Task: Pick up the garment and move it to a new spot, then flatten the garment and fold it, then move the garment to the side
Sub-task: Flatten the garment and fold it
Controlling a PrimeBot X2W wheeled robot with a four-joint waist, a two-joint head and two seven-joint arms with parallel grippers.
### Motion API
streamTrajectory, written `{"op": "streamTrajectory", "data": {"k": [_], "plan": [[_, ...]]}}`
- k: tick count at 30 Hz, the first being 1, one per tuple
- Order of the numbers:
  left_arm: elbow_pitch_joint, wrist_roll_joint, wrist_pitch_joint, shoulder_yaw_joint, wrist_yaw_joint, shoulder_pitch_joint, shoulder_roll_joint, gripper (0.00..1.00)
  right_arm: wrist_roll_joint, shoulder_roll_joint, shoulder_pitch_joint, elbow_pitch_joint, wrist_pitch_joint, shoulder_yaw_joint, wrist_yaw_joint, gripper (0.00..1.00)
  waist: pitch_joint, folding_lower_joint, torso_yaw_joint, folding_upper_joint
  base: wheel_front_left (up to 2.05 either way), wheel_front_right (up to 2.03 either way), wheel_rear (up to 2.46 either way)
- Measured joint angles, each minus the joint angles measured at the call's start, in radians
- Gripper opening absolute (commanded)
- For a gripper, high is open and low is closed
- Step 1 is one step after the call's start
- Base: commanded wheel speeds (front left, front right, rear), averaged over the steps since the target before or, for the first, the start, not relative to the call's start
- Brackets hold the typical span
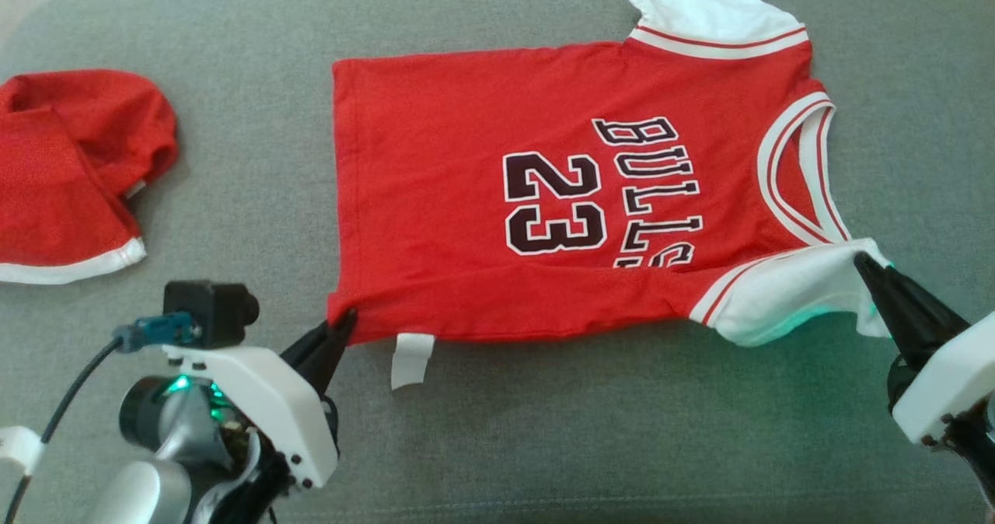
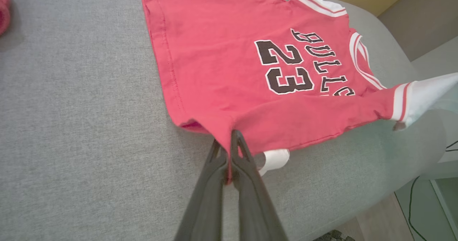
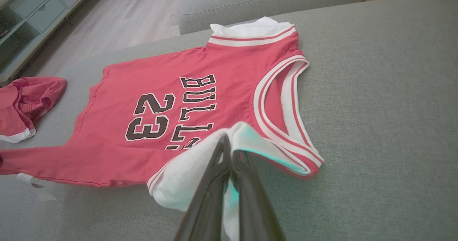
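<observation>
garment (image 1: 466, 197): red, "BULLS 23", spread flat mid-frame on the grey cushion (image 1: 544, 446), neck to the right
left gripper (image 1: 347, 323): pinched tight on the hem corner, lower left
right gripper (image 1: 861, 262): clamped on the white sleeve, lower right
white label (image 1: 410, 359): pokes out under the near edge
second red piece (image 1: 70, 174): bunched at far left, well apart
</observation>
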Motion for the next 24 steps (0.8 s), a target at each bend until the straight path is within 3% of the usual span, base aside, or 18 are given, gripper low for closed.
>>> {"op": "streamTrajectory", "data": {"k": [10, 15, 24], "plan": [[0.009, -0.056, 0.095, 0.003, -0.014, -0.031, 0.029, 0.0, -0.003, -0.025, -0.049, 0.037, 0.075, 0.016, 0.0, 0.0, 0.05, 0.0, 0.012, 0.0, 0.0, 0.0, 0.0], [0.037, -0.095, 0.164, 0.007, -0.03, -0.13, 0.044, 0.0, -0.003, -0.05, -0.148, 0.075, 0.11, 0.016, 0.0, 0.0, 0.064, 0.0, 0.033, 0.0, 0.0, 0.0, 0.0], [0.181, -0.183, 0.361, -0.009, -0.024, -0.359, 0.01, 0.0, 0.0, -0.103, -0.346, 0.212, 0.278, 0.033, 0.0, 0.0, 0.128, 0.0, 0.059, 0.0, 0.0, 0.0, 0.0]]}}
